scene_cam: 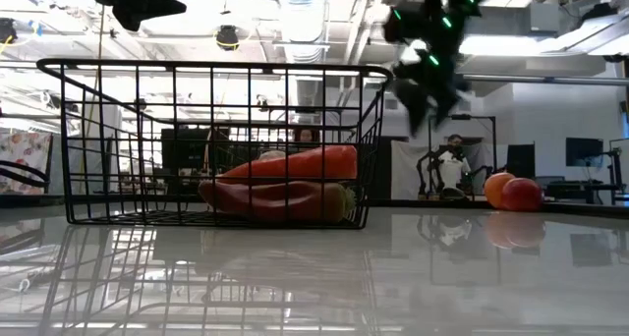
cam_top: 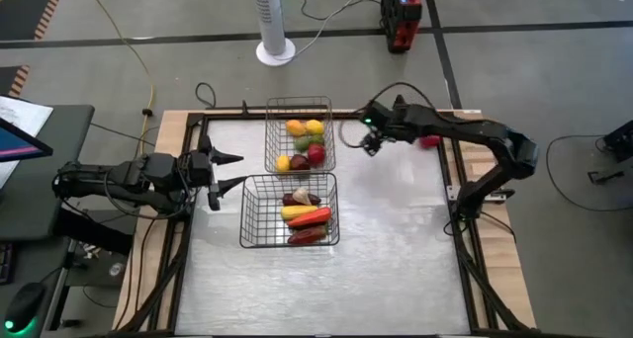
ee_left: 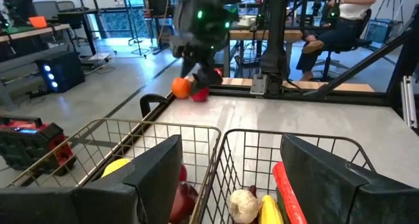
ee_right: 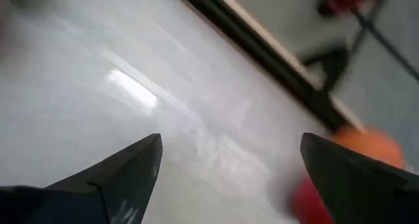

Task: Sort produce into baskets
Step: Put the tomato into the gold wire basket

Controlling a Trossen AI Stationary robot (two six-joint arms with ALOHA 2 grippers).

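The right gripper (cam_top: pixel 370 141), fingers spread wide and empty, hangs above the bare table just right of the silvery wire basket (cam_top: pixel 300 134) at twelve o'clock. A round orange fruit (ee_left: pixel 181 87) and a round red fruit (ee_left: pixel 200 94) lie touching near the table's two o'clock edge. The left gripper (cam_top: pixel 229 171), fingers parted and empty, waits at nine o'clock beside the darker wire basket (cam_top: pixel 289 211).

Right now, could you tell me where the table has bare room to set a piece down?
The near half of the table, in front of the darker basket, is bare, as is the stretch right of both baskets. It is crowded around the silvery basket, the left gripper, and the far-right corner, where the open right gripper hovers near loose fruit.
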